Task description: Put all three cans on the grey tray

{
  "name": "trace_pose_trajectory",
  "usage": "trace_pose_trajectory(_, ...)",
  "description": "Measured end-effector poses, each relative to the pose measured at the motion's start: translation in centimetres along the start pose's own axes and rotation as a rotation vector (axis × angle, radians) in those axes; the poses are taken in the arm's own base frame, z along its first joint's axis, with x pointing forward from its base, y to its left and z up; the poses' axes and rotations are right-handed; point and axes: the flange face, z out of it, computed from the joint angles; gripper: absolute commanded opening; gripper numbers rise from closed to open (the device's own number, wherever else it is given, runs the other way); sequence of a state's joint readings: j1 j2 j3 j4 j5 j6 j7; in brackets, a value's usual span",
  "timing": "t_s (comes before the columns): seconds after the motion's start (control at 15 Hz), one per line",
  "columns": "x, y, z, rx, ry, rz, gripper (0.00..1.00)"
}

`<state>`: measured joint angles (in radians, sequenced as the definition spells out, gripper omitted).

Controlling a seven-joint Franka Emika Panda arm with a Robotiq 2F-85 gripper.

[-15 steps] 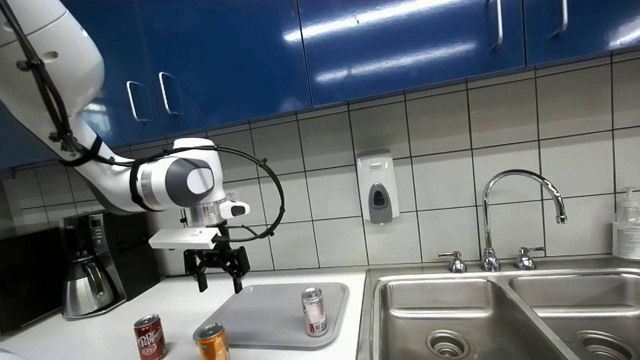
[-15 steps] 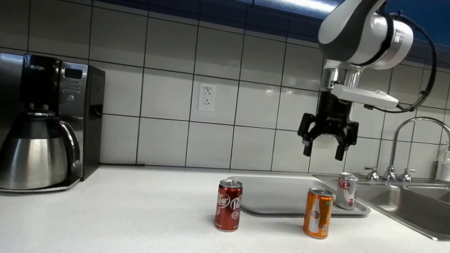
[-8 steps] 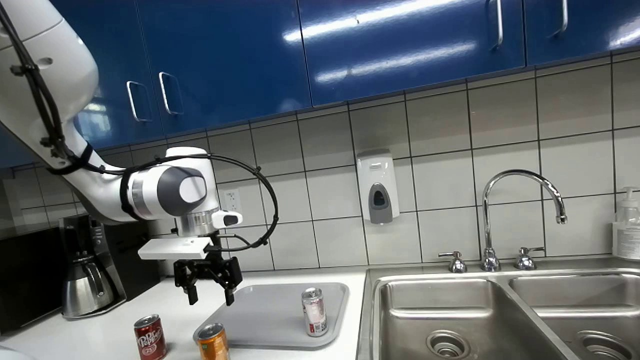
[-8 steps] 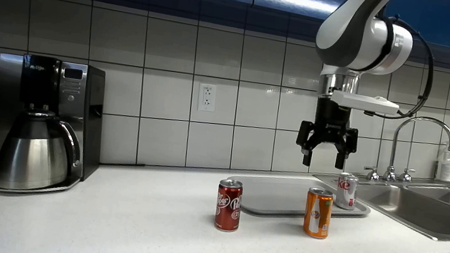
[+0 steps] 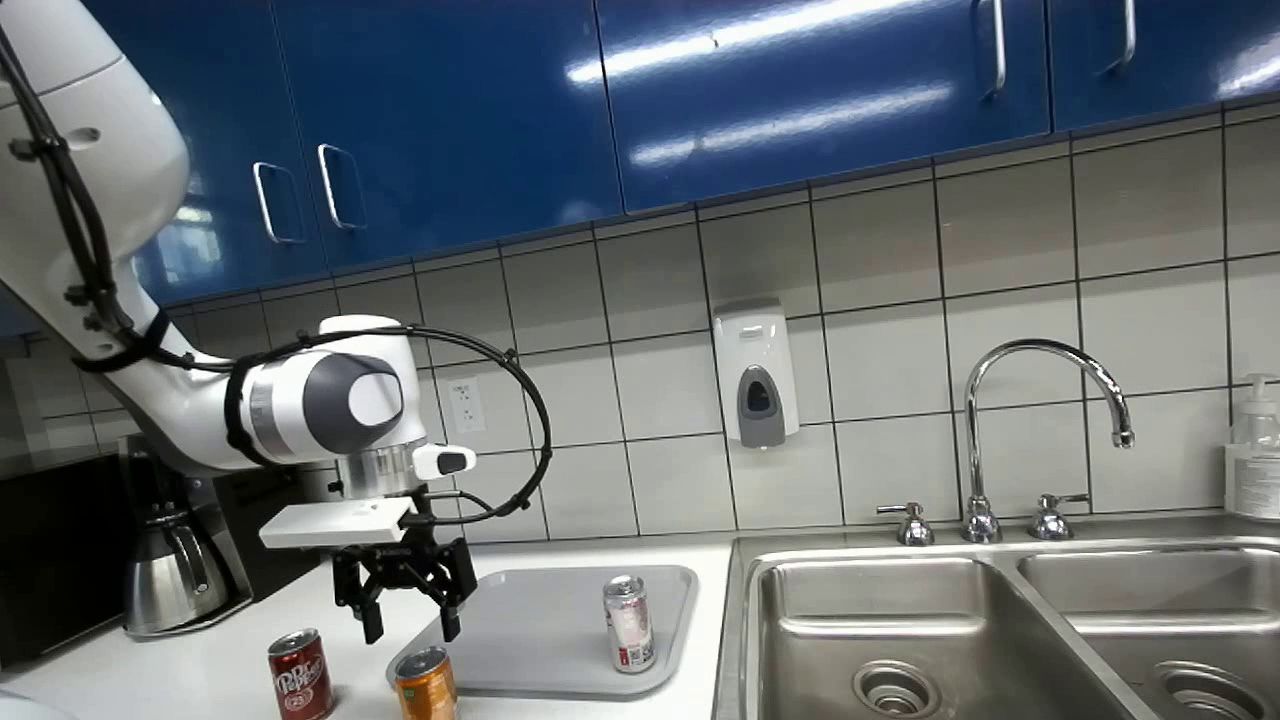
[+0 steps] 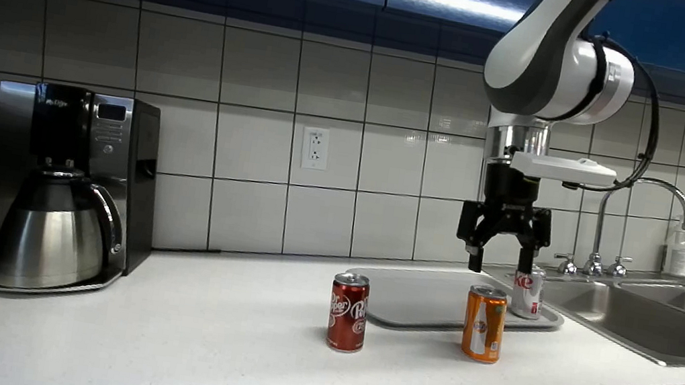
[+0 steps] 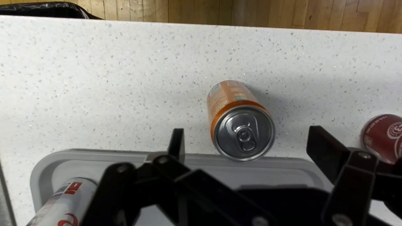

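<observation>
On the grey tray (image 5: 530, 625) stands the silver-grey can (image 5: 629, 630), near the sink end; in the wrist view this can (image 7: 67, 204) is partly cut off. The orange-gold can (image 6: 483, 326) is upright on the counter just in front of the tray. Further from the sink, the dark red can (image 6: 348, 315) also stands on the counter. My gripper (image 6: 500, 264) hangs above the orange can, fingers pointing down, wide open and holding nothing. From the wrist, the orange can's lid (image 7: 245, 133) appears between the spread fingers (image 7: 177, 141), with space on both sides.
A steel double sink (image 5: 880, 600) with a tall faucet (image 5: 1040, 350) adjoins the tray's side. The coffee maker (image 6: 112, 185) with its steel pot (image 6: 54, 238) stands at the counter's far end. Blue cabinets (image 5: 430, 120) hang overhead. The counter's front edge (image 7: 201, 24) lies close to the orange can.
My open gripper has come down steadily toward the orange can, drifting left in an exterior view. All the cans and the tray stay where they were.
</observation>
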<state>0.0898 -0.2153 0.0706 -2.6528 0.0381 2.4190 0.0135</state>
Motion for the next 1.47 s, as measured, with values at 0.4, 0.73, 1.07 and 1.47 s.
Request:
trace_pose_trajectory(0.4, -0.8, 0.0, 1.1, -0.026, 0.004, -0.032, 1.00)
trace_pose_trajectory(0.73, -1.4, -0.4, 2.1, -0.031, -0.003, -0.047, 1.00)
trace_pose_trajectory(1.07, -1.5, -0.4, 3.3, -0.036, -0.017, -0.057, 1.00)
trace_pose_trajectory(1.47, -1.3, -0.5, 5.1, -0.043, -0.025, -0.076, 1.00)
